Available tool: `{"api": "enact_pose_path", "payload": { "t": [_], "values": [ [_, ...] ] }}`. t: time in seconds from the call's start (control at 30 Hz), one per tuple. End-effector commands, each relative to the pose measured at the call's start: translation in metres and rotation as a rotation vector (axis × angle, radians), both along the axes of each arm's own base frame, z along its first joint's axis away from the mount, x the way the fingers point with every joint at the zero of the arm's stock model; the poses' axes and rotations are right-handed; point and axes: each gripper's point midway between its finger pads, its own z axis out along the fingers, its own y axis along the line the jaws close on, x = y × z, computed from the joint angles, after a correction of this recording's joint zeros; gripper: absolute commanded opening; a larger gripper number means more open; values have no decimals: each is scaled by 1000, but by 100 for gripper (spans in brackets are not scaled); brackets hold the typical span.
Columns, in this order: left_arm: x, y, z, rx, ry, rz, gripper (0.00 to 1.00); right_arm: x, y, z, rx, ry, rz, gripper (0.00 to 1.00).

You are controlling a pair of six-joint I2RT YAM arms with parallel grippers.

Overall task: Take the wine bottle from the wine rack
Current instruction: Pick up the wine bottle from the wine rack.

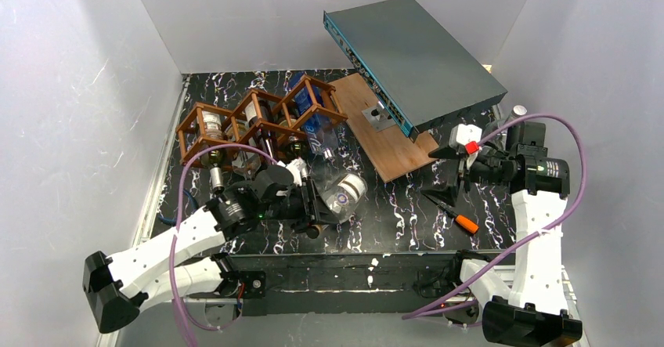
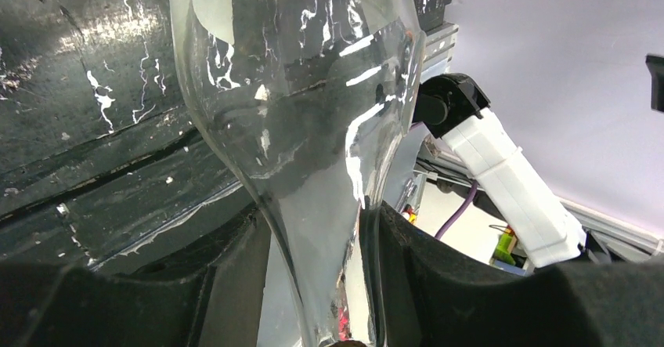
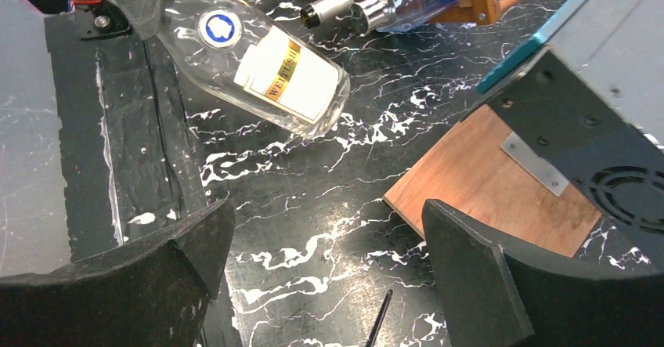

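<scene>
Bottle (image 1: 345,193) out of the rack (image 1: 258,120), tilted low over the table just in front, w/ left gripper (image 1: 313,206) pinching its neck, prob. the only part slim enough, & right gripper (image 1: 452,168) wide open, empty.

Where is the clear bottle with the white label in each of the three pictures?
Top view: the bottle is in the centre, held by the left gripper.
Left wrist: it fills the middle, neck pointing down.
Right wrist: it is upper left, label facing up.
Shared landmark: the black marbled table.
</scene>
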Motion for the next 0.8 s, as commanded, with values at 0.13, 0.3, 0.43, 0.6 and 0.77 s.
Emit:
{"api": "enact_pose_path", "payload": {
  "t": [0.13, 0.3, 0.43, 0.6, 0.77],
  "values": [
    [6, -41, 65, -227, -18, -55, 0, -18, 9, -13, 22, -62, 104, 98],
    [9, -52, 61, -205, 63, -38, 0, -24, 13, -24, 44, -71, 148, 99],
    [12, -63, 57, -194, 137, -28, 0, -27, 20, -36, 80, -52, 188, 98],
    [13, -73, 52, -170, 220, -16, 0, -28, 27, -54, 80, -30, 239, 98],
    [13, -76, 61, -170, 271, -3, 3, -33, 34, -68, 68, -31, 295, 98]
  ]
}}
